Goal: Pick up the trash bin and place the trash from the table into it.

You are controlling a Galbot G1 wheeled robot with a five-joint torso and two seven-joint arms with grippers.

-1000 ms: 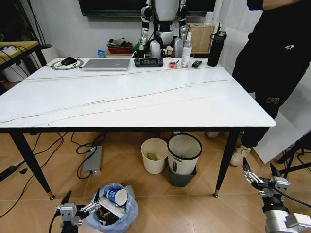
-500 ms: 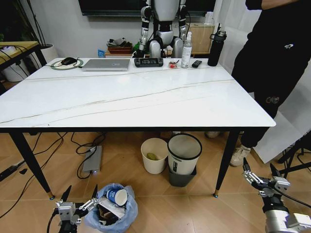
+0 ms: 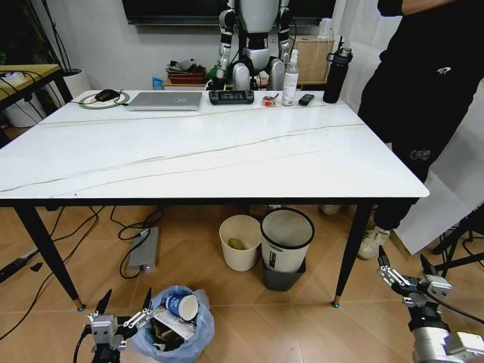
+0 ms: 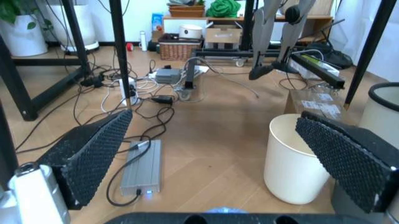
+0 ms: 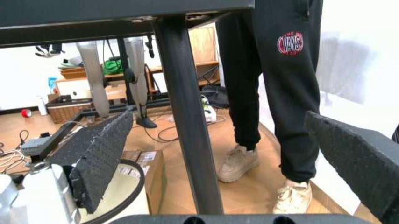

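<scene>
Trash bin (image 3: pixel 175 325): on the wooden floor in front of the table, its blue bag bulging over the rim.
Trash (image 3: pixel 181 307): a blue-white paper cup and crumpled paper lie inside the bin.
Table (image 3: pixel 212 155): white marble-look top on slim black legs; a silver laptop (image 3: pixel 166 100) and a black bottle (image 3: pixel 336 76) stand along the far edge.
Left gripper (image 3: pixel 121 324): low over the floor, just beside the bin's left side, fingers spread apart, holding nothing.
Right gripper (image 3: pixel 406 281): low at the right, near the table's front right leg, fingers spread wide, holding nothing.
Under the table: a cream bin (image 3: pixel 240 242) and a white bin with dark base (image 3: pixel 286 246), side by side.
</scene>
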